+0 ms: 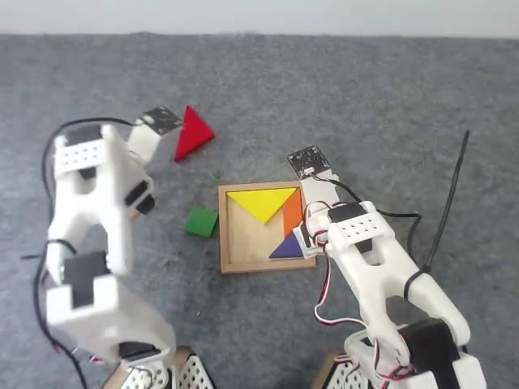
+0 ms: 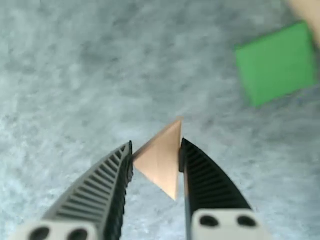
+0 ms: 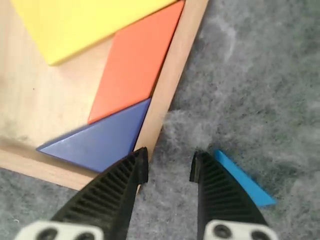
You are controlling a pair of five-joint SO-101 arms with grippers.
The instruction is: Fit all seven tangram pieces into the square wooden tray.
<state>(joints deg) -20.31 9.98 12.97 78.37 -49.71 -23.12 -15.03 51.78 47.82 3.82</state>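
Note:
The square wooden tray lies mid-table and holds a yellow triangle, an orange parallelogram and a dark blue triangle. My left gripper is shut on a small tan triangle, held above the mat near the green square. My right gripper is open just outside the tray's rim, by the dark blue triangle. A light blue piece lies on the mat beside one finger. The red triangle rests on the mat, far from the tray.
Grey felt mat covers the table. The green square sits just left of the tray. The left arm stands over the mat's left side, the right arm over the tray's right edge.

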